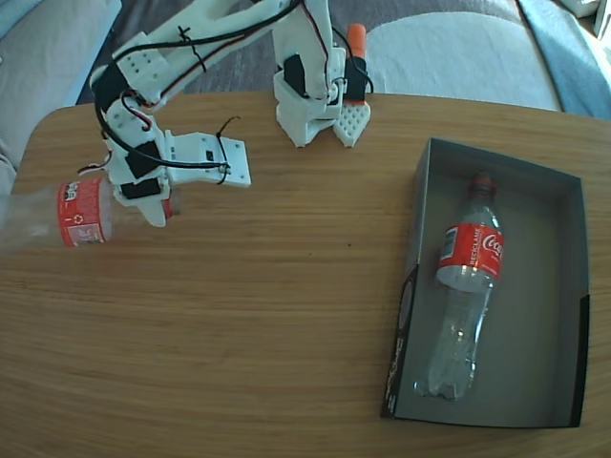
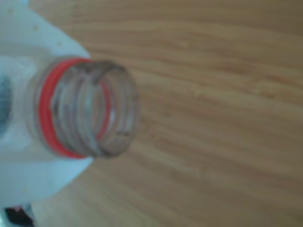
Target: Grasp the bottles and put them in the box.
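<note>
One clear bottle [image 1: 81, 212] with a red label lies sideways at the table's left edge, its blurred base reaching past the rim. My gripper [image 1: 151, 202] is shut on its neck, just behind the red ring. In the wrist view the open, capless mouth of this bottle [image 2: 94, 111] points right, with the white fingers [image 2: 33, 47] above and below it and my gripper [image 2: 31, 113] closed around it. A second bottle [image 1: 468, 277] lies lengthwise in the box [image 1: 539, 315], neck towards the far wall. The box stands at the right.
The arm's white base [image 1: 307, 110] is fixed at the table's far edge, with an orange-tipped part [image 1: 356, 43] beside it. Bare wooden tabletop [image 1: 286, 305] lies between my gripper and the box. Grey cushions [image 1: 449, 52] sit behind the table.
</note>
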{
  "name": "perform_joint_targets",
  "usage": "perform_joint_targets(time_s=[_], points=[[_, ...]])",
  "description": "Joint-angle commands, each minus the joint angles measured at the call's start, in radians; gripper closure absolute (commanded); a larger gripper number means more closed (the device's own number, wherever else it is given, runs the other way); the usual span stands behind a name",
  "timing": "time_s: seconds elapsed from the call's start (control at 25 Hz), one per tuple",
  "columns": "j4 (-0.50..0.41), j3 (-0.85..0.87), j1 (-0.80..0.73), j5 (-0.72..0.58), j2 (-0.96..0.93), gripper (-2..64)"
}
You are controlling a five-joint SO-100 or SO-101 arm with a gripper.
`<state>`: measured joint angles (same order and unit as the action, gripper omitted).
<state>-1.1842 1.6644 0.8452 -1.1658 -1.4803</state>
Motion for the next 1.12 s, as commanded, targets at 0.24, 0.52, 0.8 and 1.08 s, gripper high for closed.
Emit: perform_joint_targets(time_s=[0.24, 0.52, 0.8, 1.08], points=[[-0.002, -0.189, -0.278, 0.287, -0.236, 61.8], [-0.087, -0.241, -0.603, 0.440, -0.342, 61.8], [-0.144, -0.242, -0.939, 0.495, -0.419, 61.8], [-0.152, -0.238, -1.261, 0.554, -0.468, 61.8]])
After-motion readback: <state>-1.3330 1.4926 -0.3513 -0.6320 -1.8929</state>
